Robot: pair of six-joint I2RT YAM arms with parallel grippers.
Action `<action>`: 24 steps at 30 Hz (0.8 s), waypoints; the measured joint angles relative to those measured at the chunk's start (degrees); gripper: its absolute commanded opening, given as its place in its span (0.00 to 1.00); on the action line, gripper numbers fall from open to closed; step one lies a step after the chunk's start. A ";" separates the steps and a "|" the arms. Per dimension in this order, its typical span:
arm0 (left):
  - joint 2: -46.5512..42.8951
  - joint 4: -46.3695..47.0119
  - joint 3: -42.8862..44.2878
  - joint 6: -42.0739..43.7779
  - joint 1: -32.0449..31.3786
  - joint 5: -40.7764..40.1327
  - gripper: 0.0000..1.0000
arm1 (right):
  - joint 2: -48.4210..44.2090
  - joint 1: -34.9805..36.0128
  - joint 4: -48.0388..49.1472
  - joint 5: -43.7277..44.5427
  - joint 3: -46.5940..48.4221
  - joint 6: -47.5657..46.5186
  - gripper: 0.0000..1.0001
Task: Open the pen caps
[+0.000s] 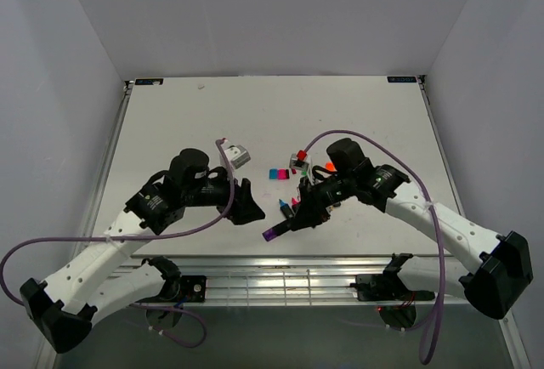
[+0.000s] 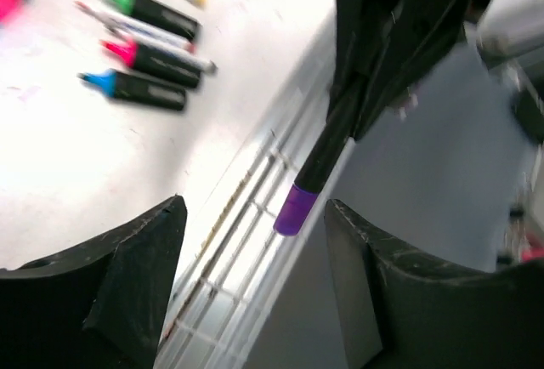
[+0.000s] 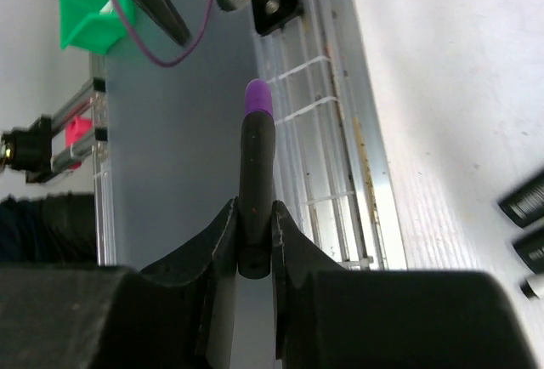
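My right gripper (image 1: 299, 218) (image 3: 253, 212) is shut on a stubby black marker (image 3: 257, 165) and holds it out over the table's near edge. The marker's purple cap (image 1: 272, 234) (image 3: 258, 97) (image 2: 295, 210) is on its far end. My left gripper (image 1: 246, 201) (image 2: 252, 207) is open, its fingertips just short of the purple cap, not touching it. Loose blue (image 1: 274, 174), pink (image 1: 284, 174) and orange (image 1: 330, 167) caps lie on the table. Uncapped markers with green (image 2: 149, 12), pink (image 2: 149, 59) and blue (image 2: 136, 88) tips lie side by side.
A thin white pen (image 2: 144, 33) lies among the markers. A small grey-white camera is mounted on my left arm. The aluminium rail (image 1: 280, 263) runs along the table's near edge, under the held marker.
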 measured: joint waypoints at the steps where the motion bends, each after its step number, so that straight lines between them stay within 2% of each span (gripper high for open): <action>1: -1.36 0.96 0.00 -1.84 0.04 -3.21 0.79 | -1.18 -1.22 0.96 0.81 -1.20 1.40 0.08; 5: -6.56 8.41 -1.79 -10.88 0.26 -14.43 0.79 | -6.88 -6.01 7.82 4.44 -6.58 9.79 0.08; 8: -10.08 18.34 -8.09 -19.04 0.35 -18.75 0.78 | -11.41 -7.89 15.63 7.87 -10.95 18.34 0.08; 15: -10.40 42.53 -24.35 -32.87 0.35 -20.55 0.78 | -21.97 -8.87 34.47 16.11 -23.28 39.26 0.08; 19: -5.33 52.87 -24.70 -36.33 0.35 -20.33 0.79 | -24.24 -8.87 40.96 20.39 -26.67 46.64 0.08; 24: 0.70 62.84 -24.63 -39.50 0.33 -19.56 0.80 | -26.80 -8.92 45.38 24.72 -28.87 50.77 0.08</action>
